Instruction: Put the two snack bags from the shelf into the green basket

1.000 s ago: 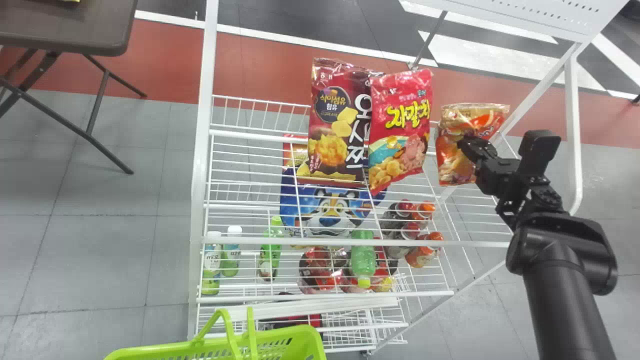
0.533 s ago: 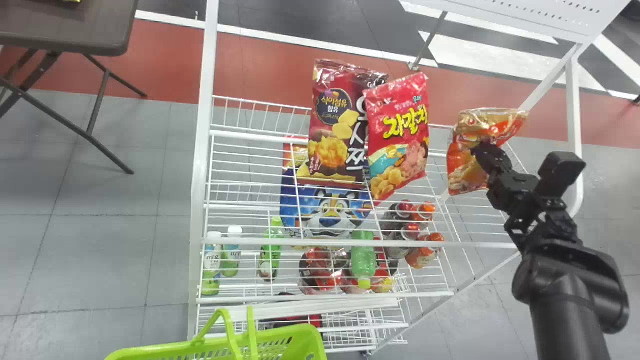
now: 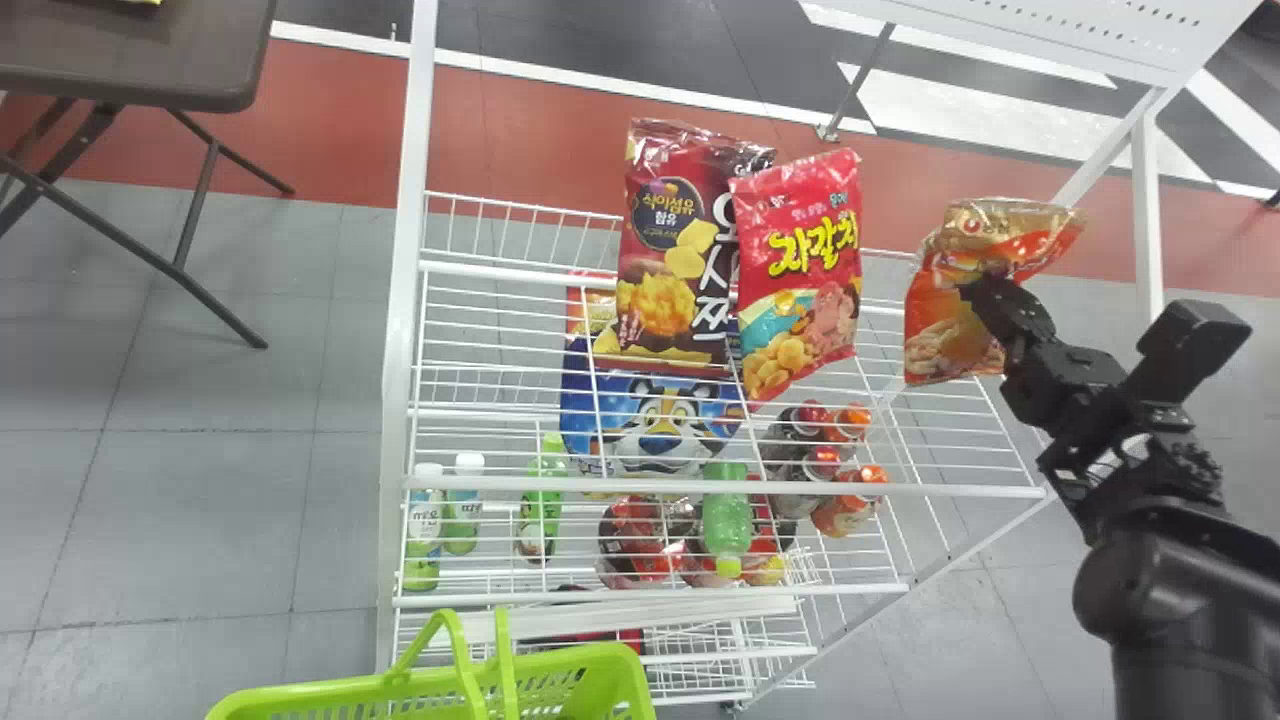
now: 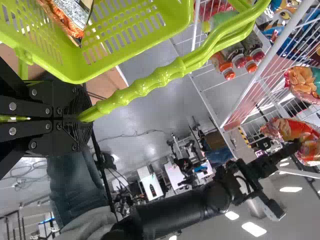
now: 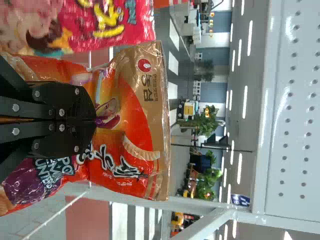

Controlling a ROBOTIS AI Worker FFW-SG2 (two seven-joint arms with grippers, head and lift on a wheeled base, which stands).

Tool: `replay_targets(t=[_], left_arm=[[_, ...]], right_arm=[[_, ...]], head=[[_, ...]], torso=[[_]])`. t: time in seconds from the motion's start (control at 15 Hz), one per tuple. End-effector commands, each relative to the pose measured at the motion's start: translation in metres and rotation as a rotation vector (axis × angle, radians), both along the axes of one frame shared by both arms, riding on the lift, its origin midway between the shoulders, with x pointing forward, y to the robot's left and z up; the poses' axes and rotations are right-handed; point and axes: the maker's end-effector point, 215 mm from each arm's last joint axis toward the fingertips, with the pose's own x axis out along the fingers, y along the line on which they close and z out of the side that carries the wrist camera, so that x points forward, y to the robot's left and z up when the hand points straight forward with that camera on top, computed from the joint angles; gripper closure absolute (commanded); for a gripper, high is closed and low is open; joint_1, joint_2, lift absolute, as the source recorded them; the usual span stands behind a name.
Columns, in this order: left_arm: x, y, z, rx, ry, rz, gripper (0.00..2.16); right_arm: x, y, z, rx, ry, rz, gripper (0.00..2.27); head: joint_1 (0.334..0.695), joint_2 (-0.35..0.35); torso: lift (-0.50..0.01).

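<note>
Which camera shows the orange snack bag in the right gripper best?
The right wrist view: the orange snack bag is close up, its front pinched by the right gripper. The head view shows it smaller, right of the bright red snack bag; the left wrist view catches it farther off, cut by the edge.

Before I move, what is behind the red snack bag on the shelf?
A maroon-and-black bag is partly behind the red snack bag, which covers some of its right side and anything else directly behind.

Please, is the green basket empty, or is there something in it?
Not empty: the left wrist view shows an orange packet inside the green basket.
</note>
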Motion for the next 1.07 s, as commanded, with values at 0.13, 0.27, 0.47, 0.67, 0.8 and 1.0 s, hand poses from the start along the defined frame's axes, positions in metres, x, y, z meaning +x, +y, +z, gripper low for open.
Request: replay_targets(t=[0.13, 0.27, 0.47, 0.67, 0.8, 1.0], left_arm=[[0.0, -0.001, 0.003, -0.005, -0.005, -0.002, 1.8], [0.0, -0.002, 0.003, -0.008, -0.004, -0.002, 1.81], [-0.002, -0.004, 0.006, -0.012, -0.007, -0.008, 1.8], [-0.002, -0.004, 0.006, -0.01, -0.007, -0.008, 1.81], [-0.003, -0.005, 0.006, -0.012, -0.006, -0.007, 1.81], [-0.004, -0.006, 0.008, -0.016, -0.006, -0.01, 1.81]], right_arm=[[-0.047, 0.037, -0.007, 0.164, 0.122, 0.055, 2.24], [-0.075, 0.059, -0.026, 0.271, 0.211, 0.096, 2.24], [-0.119, 0.108, -0.054, 0.43, 0.349, 0.181, 2.24], [-0.168, 0.161, -0.084, 0.552, 0.541, 0.238, 2.24], [-0.197, 0.199, -0.097, 0.6, 0.655, 0.281, 2.24], [-0.244, 0.258, -0.127, 0.66, 0.849, 0.362, 2.24]], head=[[0.695, -0.35], [0.695, -0.35], [0.695, -0.35], [0.695, -0.35], [0.695, -0.35], [0.695, -0.35]], torso=[[-0.011], [-0.011], [-0.011], [-0.011], [-0.011], [-0.011]])
